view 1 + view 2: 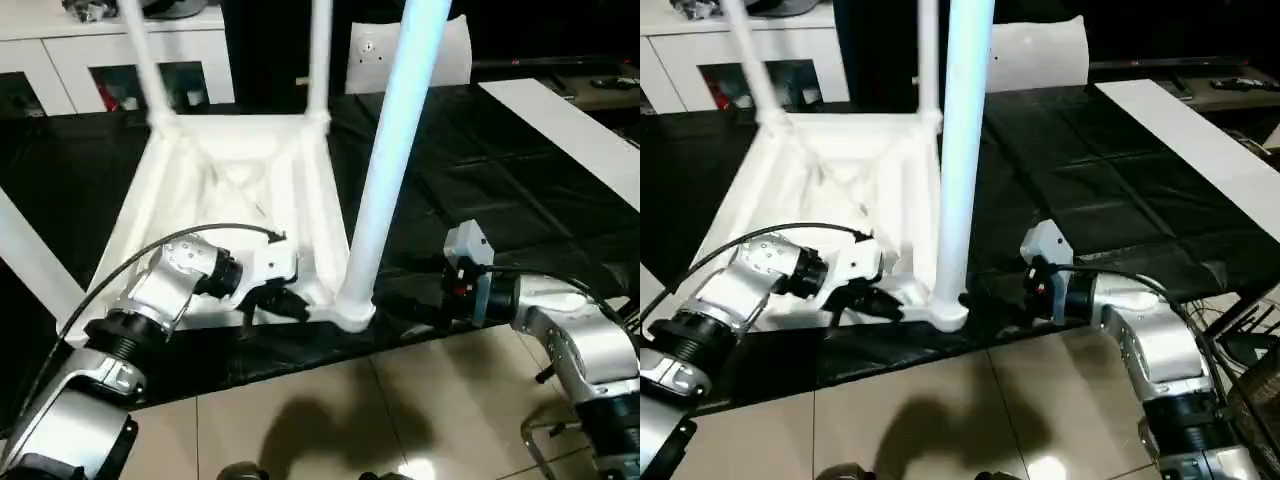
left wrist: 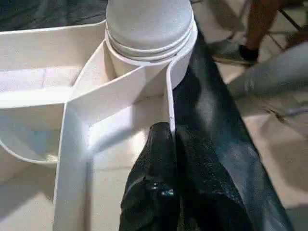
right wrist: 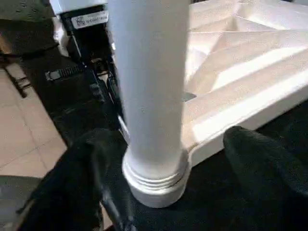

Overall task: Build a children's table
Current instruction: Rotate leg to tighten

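The table top point(image 1: 235, 215) lies ribbed side up on the black mat point(image 1: 480, 180). The left gripper point(image 1: 275, 300) pinches its near rim beside the corner leg point(image 1: 385, 180). The right gripper point(image 3: 159, 159) seems spread just short of that leg's base

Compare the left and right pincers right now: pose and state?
The left pincer is shut on the table top, pinching its near rim wall beside the corner socket; the right pincer is open, its fingers standing just short of the near leg at its base. The left reaches in over the ribbed underside; the right comes from outside the table's corner. Both work at the same near corner.
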{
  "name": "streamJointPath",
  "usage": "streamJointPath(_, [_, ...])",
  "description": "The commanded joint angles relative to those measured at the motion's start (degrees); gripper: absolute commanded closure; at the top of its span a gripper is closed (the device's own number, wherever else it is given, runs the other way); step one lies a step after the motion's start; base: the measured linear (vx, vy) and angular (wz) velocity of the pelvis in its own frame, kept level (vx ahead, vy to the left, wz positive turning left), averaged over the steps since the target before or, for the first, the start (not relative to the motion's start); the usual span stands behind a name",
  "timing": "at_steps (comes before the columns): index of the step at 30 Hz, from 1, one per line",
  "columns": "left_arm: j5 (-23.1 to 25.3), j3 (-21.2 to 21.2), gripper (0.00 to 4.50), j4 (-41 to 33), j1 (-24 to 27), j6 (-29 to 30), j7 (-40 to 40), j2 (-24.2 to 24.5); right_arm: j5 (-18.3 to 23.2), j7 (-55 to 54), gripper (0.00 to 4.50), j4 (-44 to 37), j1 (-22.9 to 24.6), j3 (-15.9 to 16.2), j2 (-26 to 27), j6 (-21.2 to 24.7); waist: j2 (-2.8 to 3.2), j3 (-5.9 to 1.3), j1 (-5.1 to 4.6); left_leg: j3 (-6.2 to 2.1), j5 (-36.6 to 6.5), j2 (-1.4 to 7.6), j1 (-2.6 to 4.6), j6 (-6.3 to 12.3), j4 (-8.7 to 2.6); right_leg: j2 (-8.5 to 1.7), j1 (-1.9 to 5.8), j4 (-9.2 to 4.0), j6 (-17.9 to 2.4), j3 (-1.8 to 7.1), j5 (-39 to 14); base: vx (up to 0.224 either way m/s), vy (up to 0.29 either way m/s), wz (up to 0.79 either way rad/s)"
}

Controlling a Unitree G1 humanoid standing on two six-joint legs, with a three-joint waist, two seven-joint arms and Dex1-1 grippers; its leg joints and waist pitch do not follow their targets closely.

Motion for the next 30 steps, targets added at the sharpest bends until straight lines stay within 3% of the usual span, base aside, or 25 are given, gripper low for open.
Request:
streamJointPath(1, [-0.14, -3.51, 4.50, -0.47, -1.33, -2.54, -5.45, -0.46, 1.57, 2.92, 0.07, 0.28, -1.83, 0.09, -1.05, -0.09, -0.26, -4.24, -0.12, -0.85, -11.57, 2.74, 0.48, 3.08, -4.11, -4.57, 3.16, -5.01, -4.55, 3.81, -25.44, 0.000, 0.000, 0.00])
streamJointPath(4, [0.69, -4.30, 4.50, 0.62, -2.42, -4.34, -7.10, -0.26, 0.78, 6.56, 0.01, 0.82, -3.07, 2.66, -2.54, -0.78, 0.04, -4.39, 0.71, -0.79, -10.15, 2.99, 0.61, 3.09, -4.07, -4.59, 3.03, -4.59, -5.60, 3.94, -23.12, 0.000, 0.000, 0.00])
streamJointPath(6, [0.65, -4.24, 4.50, 0.82, -2.60, -4.45, -7.42, -0.35, 0.36, 7.41, 0.01, 0.97, -3.34, 3.57, -2.98, -1.09, -0.10, -4.46, 0.77, -0.77, -10.07, 3.03, 0.55, 3.00, -4.10, -4.51, 3.14, -4.43, -5.80, 3.95, -22.36, 0.000, 0.000, 0.00])
streamJointPath(8, [0.47, -4.28, 4.50, 0.66, -2.56, -4.20, -8.30, -0.27, -0.19, 8.63, 0.01, 1.52, -3.88, 4.69, -3.21, -1.21, 0.19, -4.47, 1.03, -0.89, -10.55, 3.16, 0.53, 2.48, -4.16, -4.69, 3.19, -4.27, -6.23, 3.97, -21.93, 0.000, 0.000, 0.00])
streamJointPath(11, [0.16, -4.56, 4.50, 0.00, -2.20, -3.96, -9.36, -0.07, -0.90, 10.18, 0.01, 3.35, -4.92, 5.34, -3.35, -2.42, -0.03, -4.50, 1.12, -0.82, -10.97, 3.02, 0.47, 2.19, -4.10, -4.77, 3.27, -4.38, -6.20, 3.93, -22.54, 0.000, 0.000, 0.00])
streamJointPath(12, [0.11, -4.72, 4.50, -0.07, -2.18, -4.02, -9.68, -0.03, -1.12, 10.84, 0.01, 4.15, -5.32, 5.45, -3.44, -2.99, -0.56, -4.44, 1.12, -0.80, -10.62, 2.94, 0.34, 2.40, -4.08, -4.77, 3.32, -4.29, -6.11, 3.87, -23.23, 0.000, 0.000, 0.00])
streamJointPath(16, [0.09, -4.96, 4.50, -0.27, -2.14, -4.06, -10.41, 0.31, -0.89, 12.96, 0.01, 5.20, -6.31, 6.31, -3.61, -3.29, -0.38, -4.42, 1.19, -0.80, -9.99, 3.08, 0.37, 2.70, -4.08, -4.73, 3.24, -4.35, -5.71, 3.95, -23.45, 0.000, 0.000, 0.00])
streamJointPath(18, [0.20, -5.09, 4.50, 0.17, -2.40, -4.44, -10.69, 0.32, -0.89, 13.21, 0.18, 6.42, -7.23, 6.81, -3.31, -3.99, -0.58, -4.48, 1.17, -0.80, -9.83, 3.08, 0.33, 2.83, -4.06, -4.71, 3.28, -4.22, -5.83, 3.93, -23.18, 0.000, 0.000, 0.00])
streamJointPath(25, [0.52, -4.88, 4.50, 0.66, -2.62, -4.95, -10.86, 0.59, -1.11, 14.86, 0.77, 8.37, -8.60, 8.99, -0.20, -4.39, -0.22, -4.56, 1.22, -0.80, -9.51, 3.15, 0.29, 2.79, -4.05, -4.67, 3.24, -3.99, -6.62, 3.96, -21.56, 0.000, 0.000, 0.00])
streamJointPath(30, [0.50, -4.95, 4.50, 0.69, -2.78, -4.74, -10.74, 0.57, -1.12, 14.96, 1.17, 9.31, -9.06, 9.50, 0.58, -4.35, -0.33, -4.56, 1.26, -0.79, -9.66, 3.27, 0.40, 2.42, -4.10, -4.75, 3.18, -3.89, -7.10, 4.06, -21.26, 0.000, 0.000, 0.00])
